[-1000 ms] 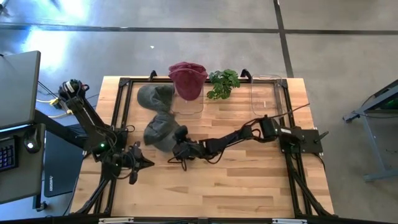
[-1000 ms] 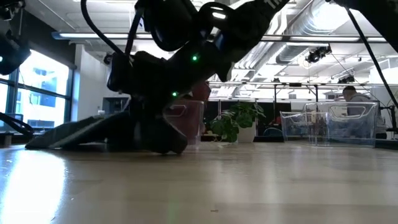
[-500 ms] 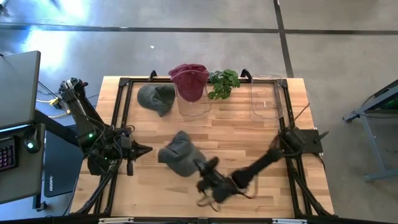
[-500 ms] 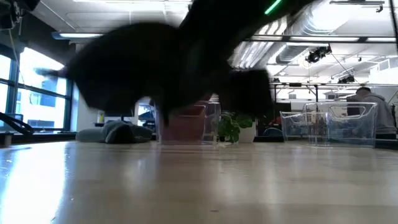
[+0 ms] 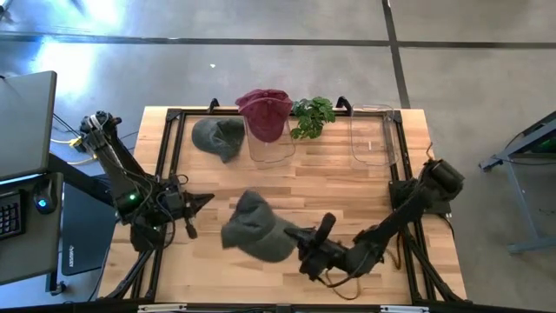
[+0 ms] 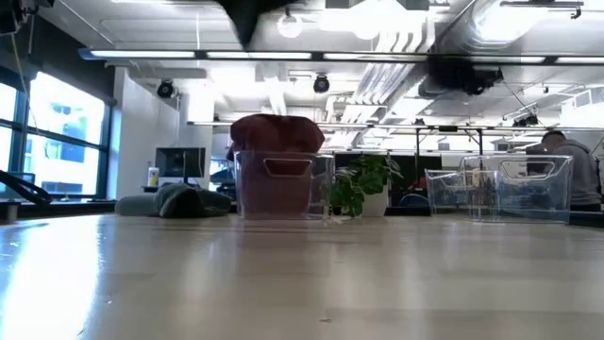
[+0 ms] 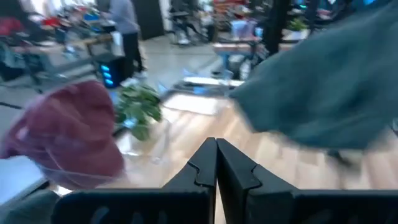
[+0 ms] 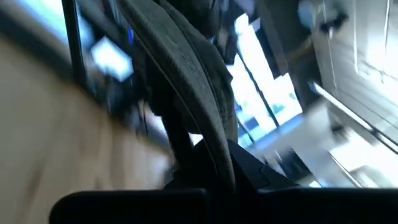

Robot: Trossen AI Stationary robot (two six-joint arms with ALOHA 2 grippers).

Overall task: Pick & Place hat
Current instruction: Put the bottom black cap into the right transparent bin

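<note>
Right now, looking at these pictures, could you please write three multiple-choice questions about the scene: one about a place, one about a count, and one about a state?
1. Where is the dark red hat?
A. flat on the table's front edge
B. in the clear bin beside the plant
C. in the left gripper

2. How many grey hats show in the high view?
A. one
B. two
C. four

3. What is the right gripper doing?
A. shut on a grey hat
B. open over the plant
C. resting in the empty bin

Answers: 1 B, the dark red hat sits in the bin left of the plant. 2 B, one grey hat lies at the table's back left and one is carried. 3 A, its fingers pinch the grey hat, lifted off the table.
</note>
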